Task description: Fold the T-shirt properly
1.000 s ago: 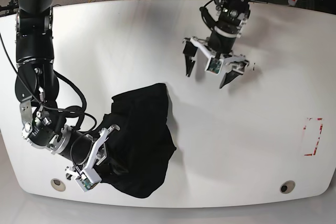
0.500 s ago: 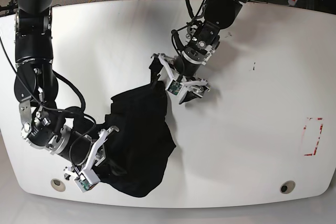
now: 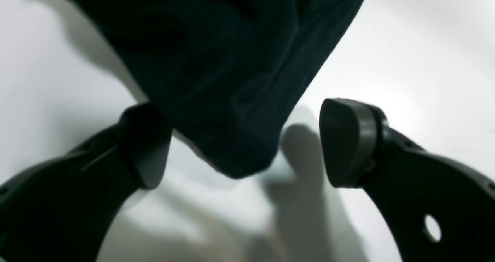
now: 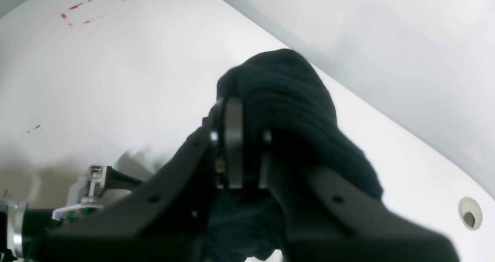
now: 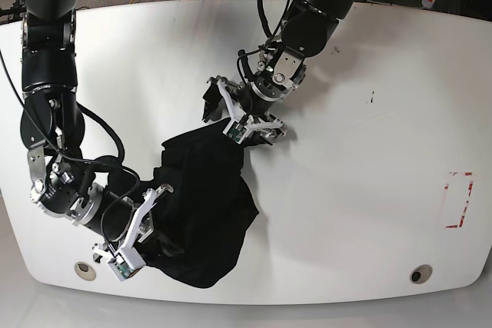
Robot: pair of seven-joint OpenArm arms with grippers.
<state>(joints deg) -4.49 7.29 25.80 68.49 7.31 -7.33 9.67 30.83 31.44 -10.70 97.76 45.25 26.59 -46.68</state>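
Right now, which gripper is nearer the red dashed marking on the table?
Left. The left gripper is open at the T-shirt's far corner; the right gripper, farther from the red marking, is shut on its near edge.

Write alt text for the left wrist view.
A corner of the black T-shirt hangs into the gap between the left gripper's two dark fingers, which stand wide apart and not closed on it. Behind is the white table, blurred, with soft shadows.
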